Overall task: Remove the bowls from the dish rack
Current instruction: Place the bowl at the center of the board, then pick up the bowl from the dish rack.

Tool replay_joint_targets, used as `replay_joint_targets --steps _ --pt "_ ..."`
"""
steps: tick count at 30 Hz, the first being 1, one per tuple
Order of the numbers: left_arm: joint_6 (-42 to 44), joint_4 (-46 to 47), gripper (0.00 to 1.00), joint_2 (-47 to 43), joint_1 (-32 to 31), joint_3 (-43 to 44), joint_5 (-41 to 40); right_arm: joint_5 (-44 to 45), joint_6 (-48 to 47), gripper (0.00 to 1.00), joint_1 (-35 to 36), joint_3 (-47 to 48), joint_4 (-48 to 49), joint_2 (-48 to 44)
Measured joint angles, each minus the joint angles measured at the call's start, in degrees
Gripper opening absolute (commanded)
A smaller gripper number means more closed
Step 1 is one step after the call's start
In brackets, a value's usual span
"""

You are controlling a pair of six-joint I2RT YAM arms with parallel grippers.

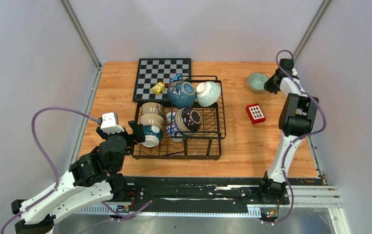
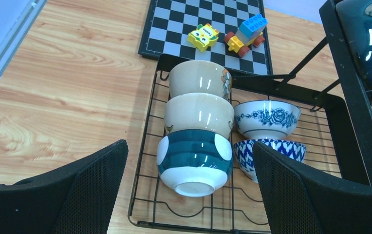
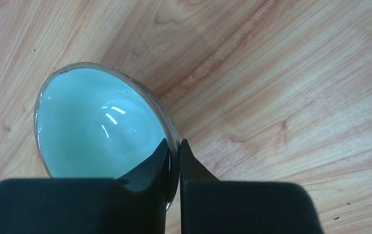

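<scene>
Eight bowls lie in the dish rack by my count, and one stands outside it. Nearest, at about eight o'clock of the rack, the left gripper hangs with its fingers spread wide, touching nothing. Between those fingers in the left wrist view lies the blue-banded bowl, on its side with its foot toward the camera. Just behind it, toward twelve o'clock, two beige bowls nest in the same row. At three o'clock of that row sit two blue-and-white patterned bowls, then a dark speckled bowl. At the rack's far end a teal bowl and a pale bowl lean side by side.

Farthest, at about two o'clock of the table, the mint bowl stands upright on the wood. The right gripper has its fingers pressed together on the bowl's rim, one inside and one outside.

These bowls look like glazed ceramic: stiff, fairly heavy for their size, slick, and likely to chip if knocked against wire or each other. The rim is probably the best hold, pinched through the wall, since the rounded sides would slip. The banded bowl shows only its foot and belly, so its rim may need reaching from the far side.
</scene>
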Motion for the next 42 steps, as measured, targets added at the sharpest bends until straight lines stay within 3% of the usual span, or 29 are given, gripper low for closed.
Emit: replay_joint_targets --steps 9,18,25,29,35,38,42 --pt "-0.42 -0.02 1.0 -0.07 0.0 -0.04 0.42 -0.11 -0.37 0.2 0.0 -0.22 -0.04 0.0" --pt "-1.25 -0.24 1.0 -0.33 0.0 -0.2 0.87 -0.26 -1.05 0.47 0.0 -0.22 -0.04 0.0" --pt "-1.62 -0.83 1.0 -1.42 0.0 -0.2 1.4 0.2 -1.33 0.52 -0.04 -1.01 -1.11 -2.29" --pt "-0.07 -0.33 1.0 -2.34 0.0 -0.17 1.44 1.09 -1.09 0.52 0.07 -1.27 -2.03 -8.0" --pt "4.28 2.71 1.0 0.15 0.0 2.93 2.97 4.72 -0.94 0.51 3.54 -1.14 -0.35 -24.11" --pt "6.58 4.92 1.0 3.98 0.0 6.95 3.52 8.26 -1.46 0.53 9.51 -2.99 3.28 -33.2" --pt "10.71 9.4 1.0 6.67 0.0 9.57 5.31 8.7 -2.49 0.55 21.18 -17.55 13.0 -49.51"
